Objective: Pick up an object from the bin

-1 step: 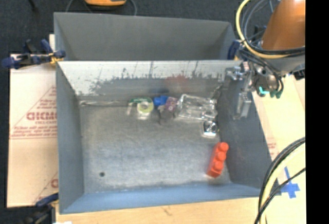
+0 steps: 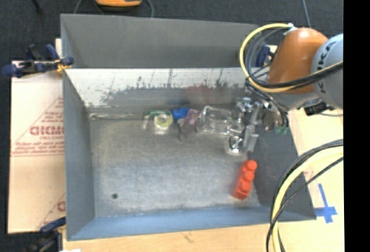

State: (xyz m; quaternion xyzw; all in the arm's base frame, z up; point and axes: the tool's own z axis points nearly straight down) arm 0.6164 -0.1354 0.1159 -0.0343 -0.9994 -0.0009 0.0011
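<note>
Gripper [image 2: 243, 132] hanging at the bin's [image 2: 78, 158] right
One red block stack [image 2: 244, 180] is lying nearby, one blue piece [image 2: 180, 113] and one greenish roll [image 2: 159, 121] leftward; grip cannot be told.

— Colour of the cover [image 2: 296, 60] at the wrist?
— Orange, rounded, smooth, with a soft shine.
— Wrapped in anything?
— Yes, cables [image 2: 252, 48]: yellow and black, looped about its left side, more of the same curving low at the right.
— And the arm [image 2: 334, 71] behind?
— Pale grey, with dark markings near the cover.
— The gripper [image 2: 238, 140]?
— Bare silvery metal, blocky, glinting.
</note>
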